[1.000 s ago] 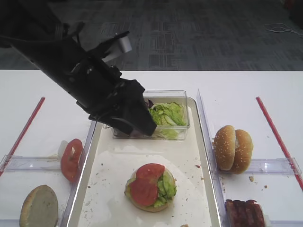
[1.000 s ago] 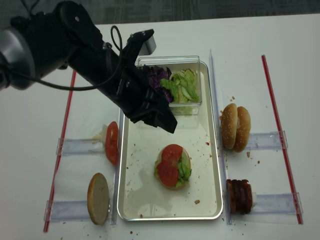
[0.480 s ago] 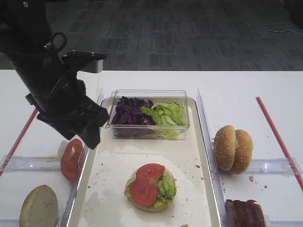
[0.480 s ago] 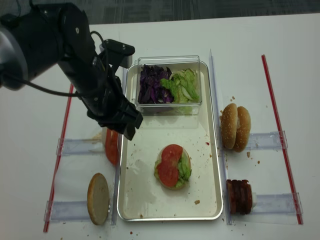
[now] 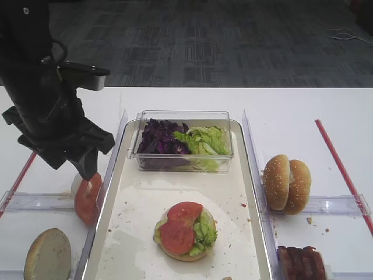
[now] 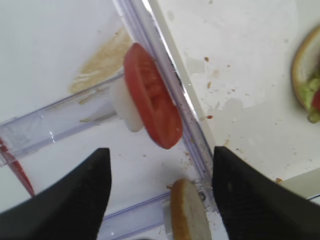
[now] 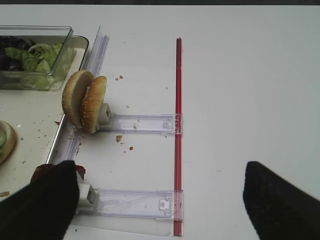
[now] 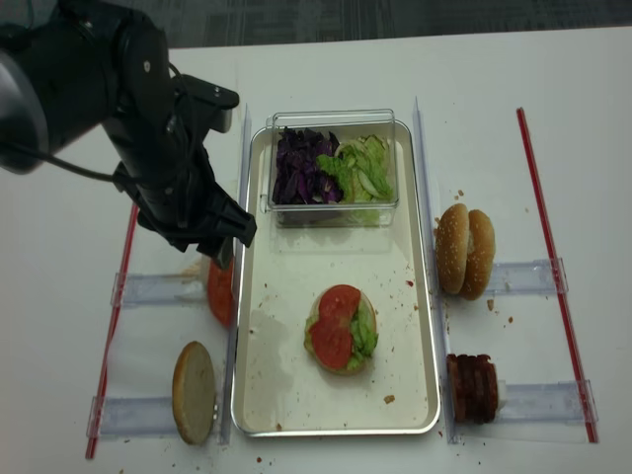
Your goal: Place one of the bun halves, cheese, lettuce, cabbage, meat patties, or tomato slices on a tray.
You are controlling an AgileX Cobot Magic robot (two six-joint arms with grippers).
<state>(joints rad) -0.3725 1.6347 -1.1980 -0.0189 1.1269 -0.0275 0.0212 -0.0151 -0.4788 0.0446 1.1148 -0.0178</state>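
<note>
Fingers of your left gripper (image 6: 160,195) stand partly open with nothing between them, hovering above the upright tomato slices (image 6: 151,96) that stand in a clear rack just ahead of the tips. One bun half (image 6: 187,210) stands on edge in the next rack. To that gripper's right lies the tray (image 8: 259,390), carrying a bun base topped with lettuce (image 8: 363,334) and tomato. Your right gripper (image 7: 155,197) stands wide apart, holding nothing.
</note>
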